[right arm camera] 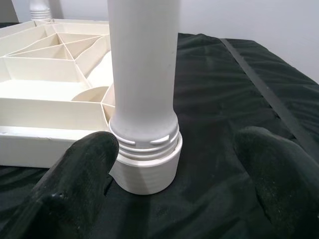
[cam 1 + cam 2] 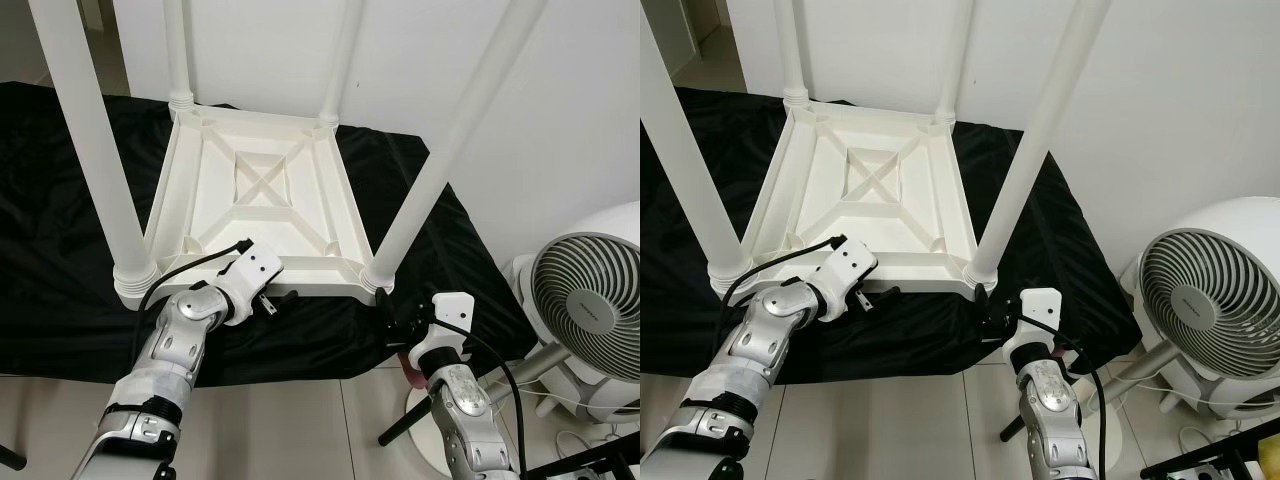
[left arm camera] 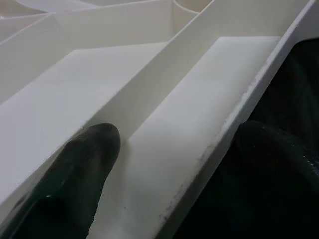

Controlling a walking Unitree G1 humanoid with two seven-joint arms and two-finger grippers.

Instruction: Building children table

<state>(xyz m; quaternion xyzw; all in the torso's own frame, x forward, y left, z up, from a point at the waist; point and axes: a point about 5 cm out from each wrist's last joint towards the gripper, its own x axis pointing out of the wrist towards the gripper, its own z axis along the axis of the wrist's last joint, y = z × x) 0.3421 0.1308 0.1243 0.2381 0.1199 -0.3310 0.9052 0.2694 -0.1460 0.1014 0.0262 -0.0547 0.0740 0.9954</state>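
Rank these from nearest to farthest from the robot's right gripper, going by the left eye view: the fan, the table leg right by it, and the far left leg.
From the right gripper:
1. Near right leg, just in front of it.
2. Fan, off to its right.
3. Far left leg, across the upturned table.

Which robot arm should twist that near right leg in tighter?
Probably the right: its claw is open with the leg just beyond its fingertips, threads showing at the socket. The left claw straddles the tabletop's rim.
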